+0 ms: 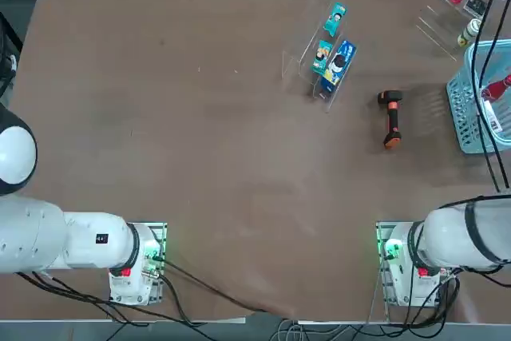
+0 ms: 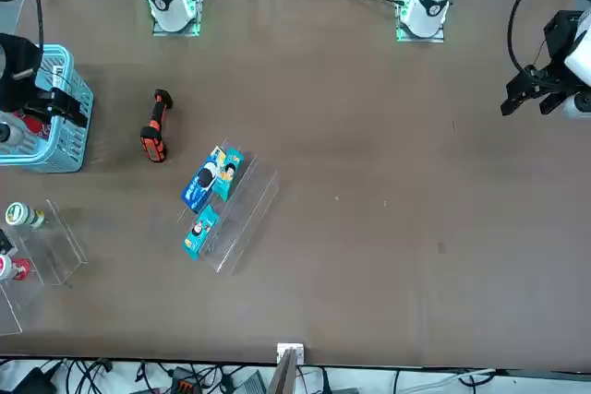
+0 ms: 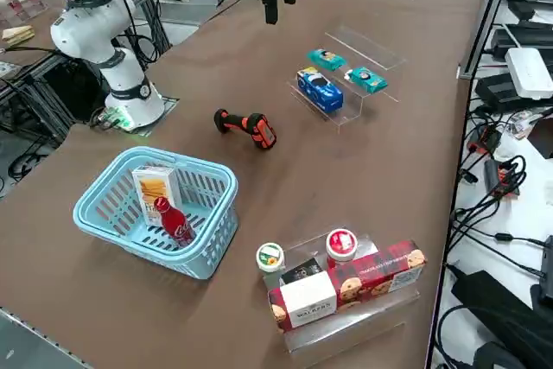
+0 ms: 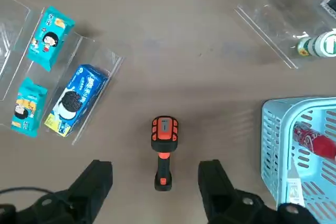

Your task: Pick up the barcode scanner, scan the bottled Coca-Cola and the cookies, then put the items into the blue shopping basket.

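Note:
The barcode scanner (image 4: 164, 150), black with an orange end, lies flat on the brown table (image 1: 200, 157); it also shows in the side view as the scanner (image 3: 246, 127). High above it my right gripper (image 4: 157, 182) hangs open and holds nothing. The scanner's handle shows in the gap between the fingers, far below them. The blue shopping basket (image 3: 112, 213) stands beside the scanner. Inside it the bottled Coca-Cola (image 3: 173, 220) leans against the cookies (image 3: 157, 189), a white carton with orange pictures. The front view shows my black hand (image 2: 51, 99) over the basket (image 2: 69, 140).
A clear acrylic stand (image 3: 346, 114) beyond the scanner holds a blue packet (image 3: 320, 90) and two teal packets (image 3: 367, 80). Near the basket, another clear stand carries a red tartan box (image 3: 371, 278) and two small capped containers (image 3: 270, 257).

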### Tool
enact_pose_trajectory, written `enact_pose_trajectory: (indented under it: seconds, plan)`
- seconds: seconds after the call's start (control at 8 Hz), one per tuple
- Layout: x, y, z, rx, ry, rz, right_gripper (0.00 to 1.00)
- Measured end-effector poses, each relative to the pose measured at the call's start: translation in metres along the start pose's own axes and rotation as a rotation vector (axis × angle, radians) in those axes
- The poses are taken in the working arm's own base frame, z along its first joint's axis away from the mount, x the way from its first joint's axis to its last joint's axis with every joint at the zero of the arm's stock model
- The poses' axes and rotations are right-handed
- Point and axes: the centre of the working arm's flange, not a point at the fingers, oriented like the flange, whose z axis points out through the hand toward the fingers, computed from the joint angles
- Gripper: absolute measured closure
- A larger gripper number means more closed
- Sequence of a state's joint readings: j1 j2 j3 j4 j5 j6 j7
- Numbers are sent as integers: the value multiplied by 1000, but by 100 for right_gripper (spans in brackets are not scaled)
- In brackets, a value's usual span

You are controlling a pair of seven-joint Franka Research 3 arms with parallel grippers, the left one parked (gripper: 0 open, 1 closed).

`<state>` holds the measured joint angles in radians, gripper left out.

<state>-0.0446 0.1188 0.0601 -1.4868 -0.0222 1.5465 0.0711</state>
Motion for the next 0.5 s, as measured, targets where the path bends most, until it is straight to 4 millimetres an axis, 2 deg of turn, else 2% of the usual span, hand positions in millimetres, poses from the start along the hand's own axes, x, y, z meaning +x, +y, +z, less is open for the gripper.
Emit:
enact_pose_trajectory:
  seconds: [0.5]
  plan:
    - [0,-2,-4,1,9,18,0]
